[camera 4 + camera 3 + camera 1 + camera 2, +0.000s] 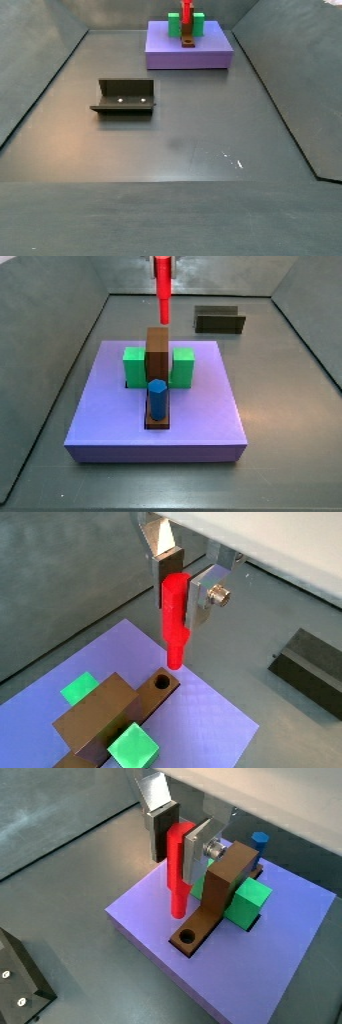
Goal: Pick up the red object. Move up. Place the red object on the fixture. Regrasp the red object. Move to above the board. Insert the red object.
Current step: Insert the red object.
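I have the claw point(183, 584) clamped on the upper end of the red object point(175, 620), which hangs upright over the board point(214, 717), its lower tip just above and nearly in line with the hole point(163, 682) in the brown block point(110, 717).

Glossy red plastic marks the red object point(175, 620), clamped upright between the gripper point(178, 584), whose jaws are brushed silver metal plates with dark matt pads, above the board point(254, 973), a smooth matt lavender slab. The fixture point(124, 97) looks matt dark metal.
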You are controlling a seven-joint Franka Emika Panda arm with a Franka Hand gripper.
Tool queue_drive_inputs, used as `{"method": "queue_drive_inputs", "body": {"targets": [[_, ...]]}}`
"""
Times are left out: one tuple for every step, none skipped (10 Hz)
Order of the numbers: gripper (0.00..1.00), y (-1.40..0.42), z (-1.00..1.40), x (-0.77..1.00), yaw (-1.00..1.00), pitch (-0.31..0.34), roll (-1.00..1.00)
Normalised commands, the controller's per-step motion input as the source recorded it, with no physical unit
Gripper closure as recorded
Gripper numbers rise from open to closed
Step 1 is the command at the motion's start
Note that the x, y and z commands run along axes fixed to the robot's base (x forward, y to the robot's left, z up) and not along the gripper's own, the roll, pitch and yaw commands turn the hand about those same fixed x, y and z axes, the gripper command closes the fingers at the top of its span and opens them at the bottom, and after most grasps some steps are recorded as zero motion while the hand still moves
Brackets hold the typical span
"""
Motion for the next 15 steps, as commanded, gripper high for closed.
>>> {"method": "queue_drive_inputs", "body": {"targets": [[1.0, -0.03, -0.2, 0.0, 0.0, 0.0, 0.1], [1.0, -0.09, -0.24, 0.0, 0.0, 0.0, 0.11], [1.0, -0.1, -0.24, 0.0, 0.0, 0.019, 0.13], [1.0, -0.09, -0.21, 0.01, 0.0, 0.026, 0.13], [1.0, -0.09, -0.19, 0.05, 0.0, 0.017, 0.13], [1.0, -0.07, -0.21, 0.06, 0.0, 0.0, 0.12], [1.0, -0.05, -0.14, 0.07, 0.0, 0.023, 0.19], [1.0, -0.05, -0.15, 0.07, 0.0, 0.01, 0.23], [1.0, -0.05, -0.21, 0.2, 0.03, 0.01, 0.22], [1.0, -0.03, -0.22, 0.17, 0.04, 0.0, 0.2], [1.0, -0.03, -0.17, 0.15, 0.01, 0.021, 0.18], [1.0, -0.06, -0.19, 0.1, 0.01, 0.0, 0.12], [1.0, -0.04, -0.19, 0.04, 0.0, 0.0, 0.06], [1.0, -0.01, -0.09, 0.0, 0.0, 0.0, 0.0], [1.0, 0.0, -0.01, -0.09, 0.0, 0.0, 0.0]]}}
